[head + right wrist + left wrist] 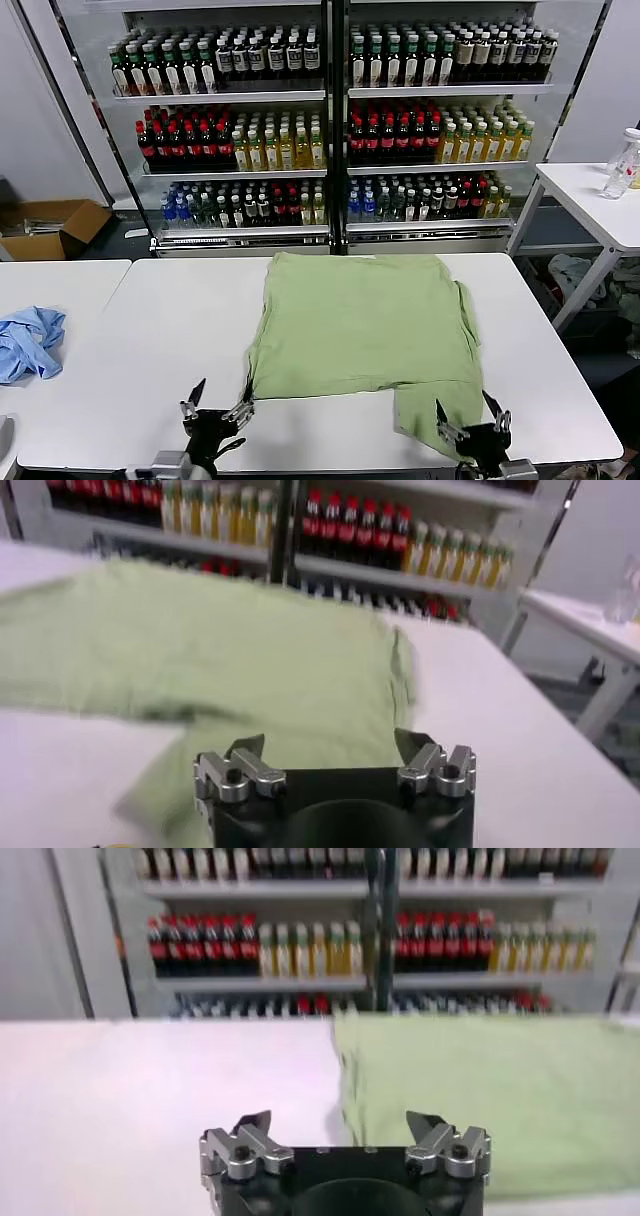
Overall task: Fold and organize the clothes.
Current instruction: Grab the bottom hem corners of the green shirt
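1 polo shirt lies flat, long axis parallel to shelves.

Both grippers share one build. The left gripper has a black, rounded body with a curved rim at its front. On each side sits a silver metal bracket, fastened with dark round screws, and out of it comes a short dark finger tapering to a point. The right gripper shows the same black housing, silver brackets, screws and pointed dark fingers.
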Controlling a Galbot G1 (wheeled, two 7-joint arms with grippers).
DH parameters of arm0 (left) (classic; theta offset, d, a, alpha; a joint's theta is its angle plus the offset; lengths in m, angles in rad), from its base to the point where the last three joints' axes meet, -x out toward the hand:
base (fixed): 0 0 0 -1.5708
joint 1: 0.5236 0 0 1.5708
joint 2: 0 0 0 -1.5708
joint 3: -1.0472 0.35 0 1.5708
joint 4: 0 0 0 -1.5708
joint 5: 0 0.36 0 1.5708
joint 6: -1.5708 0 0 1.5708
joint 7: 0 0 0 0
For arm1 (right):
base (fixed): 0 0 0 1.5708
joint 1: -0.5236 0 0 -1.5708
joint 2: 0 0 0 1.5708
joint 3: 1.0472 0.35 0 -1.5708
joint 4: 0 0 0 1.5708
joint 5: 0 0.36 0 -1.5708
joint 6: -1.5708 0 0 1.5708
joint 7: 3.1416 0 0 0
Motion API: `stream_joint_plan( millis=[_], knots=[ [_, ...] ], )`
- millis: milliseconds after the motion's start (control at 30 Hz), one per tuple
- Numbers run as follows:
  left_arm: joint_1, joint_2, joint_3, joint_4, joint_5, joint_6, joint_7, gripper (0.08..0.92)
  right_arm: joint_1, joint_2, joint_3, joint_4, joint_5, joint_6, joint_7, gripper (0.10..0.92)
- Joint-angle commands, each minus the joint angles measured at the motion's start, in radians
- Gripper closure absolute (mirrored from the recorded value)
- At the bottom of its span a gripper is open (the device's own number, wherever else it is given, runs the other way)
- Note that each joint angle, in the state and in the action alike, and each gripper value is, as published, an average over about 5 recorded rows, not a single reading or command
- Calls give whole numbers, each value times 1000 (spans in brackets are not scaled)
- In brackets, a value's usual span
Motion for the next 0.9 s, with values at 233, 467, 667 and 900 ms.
stream_joint_plan(
  millis=[233,467,667,900],
  knots=[
    [-117,1,72,155,15,128,-3,177,-24,8,-10,-32,77,-57,16,203],
    [-118,4,68,161,-15,128,1,202,-24,11,-12,-32,168,-78,24,232],
    [-101,11,71,145,-36,116,25,339,-25,16,-11,-29,236,-98,30,395],
    [-80,25,60,117,-69,76,48,538,-19,11,-6,-14,288,-113,29,595]
  ],
)
